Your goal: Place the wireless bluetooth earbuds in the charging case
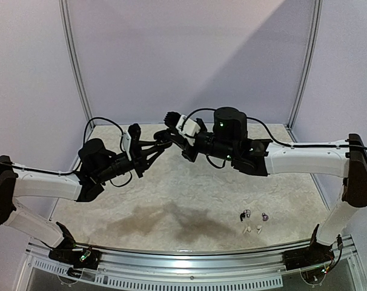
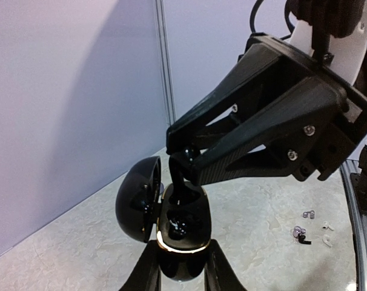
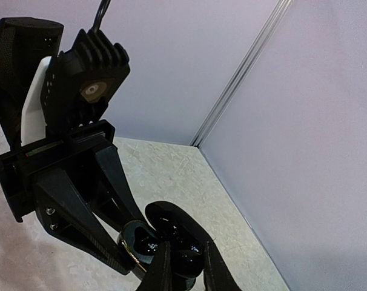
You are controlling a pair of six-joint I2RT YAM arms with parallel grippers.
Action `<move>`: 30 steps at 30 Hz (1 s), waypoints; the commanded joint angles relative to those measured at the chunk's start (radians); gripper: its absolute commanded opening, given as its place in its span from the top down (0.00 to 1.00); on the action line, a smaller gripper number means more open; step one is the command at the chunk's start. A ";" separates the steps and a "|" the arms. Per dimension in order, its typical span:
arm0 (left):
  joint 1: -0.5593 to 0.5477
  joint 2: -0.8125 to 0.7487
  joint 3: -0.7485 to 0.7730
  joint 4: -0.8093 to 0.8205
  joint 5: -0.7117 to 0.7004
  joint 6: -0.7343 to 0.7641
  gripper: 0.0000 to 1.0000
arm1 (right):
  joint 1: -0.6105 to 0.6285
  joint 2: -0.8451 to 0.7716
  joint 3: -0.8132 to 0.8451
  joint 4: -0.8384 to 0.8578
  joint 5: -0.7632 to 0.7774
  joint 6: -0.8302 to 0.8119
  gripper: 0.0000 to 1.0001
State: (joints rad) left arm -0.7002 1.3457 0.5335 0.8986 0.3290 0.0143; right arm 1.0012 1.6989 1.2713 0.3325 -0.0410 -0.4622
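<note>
Open case (image 2: 185, 227) clamped in left hand (image 2: 185, 268), earbud (image 2: 179, 182) pinched by right hand (image 2: 183, 160); overhead indistinct

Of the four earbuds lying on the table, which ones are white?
The front two: left white earbud and right white earbud. The dark earbuds lie just behind them.

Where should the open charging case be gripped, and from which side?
By its lower shell, from the closed end, as the left gripper holds the charging case: fingers on opposite sides below the rim. The lid hangs open to one side, so this likely leaves the opening free for the right gripper and its black earbud.
</note>
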 commanded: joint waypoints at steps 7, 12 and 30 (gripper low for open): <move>-0.015 -0.020 -0.009 0.043 0.042 0.004 1.00 | -0.003 0.035 0.020 -0.074 0.019 -0.011 0.84; -0.015 -0.020 -0.010 0.043 0.041 0.002 1.00 | -0.004 0.035 0.028 -0.085 0.018 -0.010 0.80; -0.012 -0.015 0.000 0.040 0.035 -0.010 1.00 | -0.003 0.033 0.040 -0.113 0.027 -0.007 0.75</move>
State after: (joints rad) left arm -0.7002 1.3457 0.5262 0.8993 0.3473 0.0124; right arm 1.0008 1.7107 1.2968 0.2623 -0.0349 -0.4755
